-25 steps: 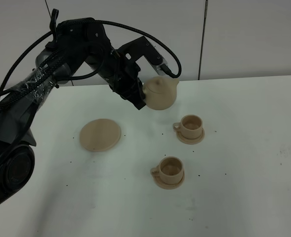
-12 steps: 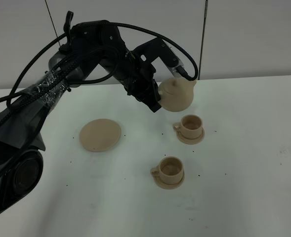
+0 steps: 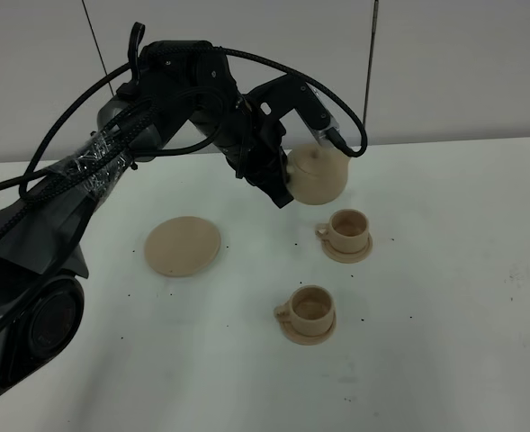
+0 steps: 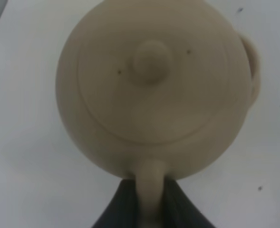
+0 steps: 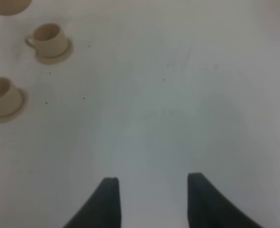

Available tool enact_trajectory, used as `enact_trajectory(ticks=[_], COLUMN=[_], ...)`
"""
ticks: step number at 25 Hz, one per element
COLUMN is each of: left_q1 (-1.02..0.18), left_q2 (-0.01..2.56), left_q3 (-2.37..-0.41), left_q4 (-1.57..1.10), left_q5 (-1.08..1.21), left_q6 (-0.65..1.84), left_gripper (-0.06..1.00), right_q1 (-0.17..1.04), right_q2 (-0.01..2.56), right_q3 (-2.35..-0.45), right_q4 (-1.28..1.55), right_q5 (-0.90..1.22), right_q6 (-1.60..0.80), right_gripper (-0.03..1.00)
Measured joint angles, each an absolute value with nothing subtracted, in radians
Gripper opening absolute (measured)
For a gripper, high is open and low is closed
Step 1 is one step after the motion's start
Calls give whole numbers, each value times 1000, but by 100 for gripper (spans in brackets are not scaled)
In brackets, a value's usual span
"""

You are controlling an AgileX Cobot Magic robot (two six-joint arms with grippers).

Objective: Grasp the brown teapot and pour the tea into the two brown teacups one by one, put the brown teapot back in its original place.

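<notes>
The left tool [image 4: 148, 192] is clamped on the loop handle of the brown teapot [image 3: 318, 175], holding it upright in the air, lid on, close to the far teacup [image 3: 348, 229] on its left-arm side. The near teacup [image 3: 309, 308] stands well apart from the teapot; no tea shows in either cup. The right tool [image 5: 151, 190] is open and empty.
</notes>
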State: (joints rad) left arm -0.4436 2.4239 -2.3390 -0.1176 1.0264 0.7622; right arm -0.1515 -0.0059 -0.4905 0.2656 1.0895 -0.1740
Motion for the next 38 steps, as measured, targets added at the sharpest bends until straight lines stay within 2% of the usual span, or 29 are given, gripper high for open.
enact_trajectory(ticks=[14,38], left_q1=[-444,-454], left_q2=[2424,2424], left_q3=[-2339,-2339], left_q4=[0,11], left_q5=[1036,1001], left_q6=[779,854], left_gripper=[17,17], right_q1=[-152,-152], right_q2=[-6,-6], right_q3=[-491,-491], right_q4=[266,266], right_q5=[1089,1089], right_q6=[-174,-174], right_gripper=[33,33])
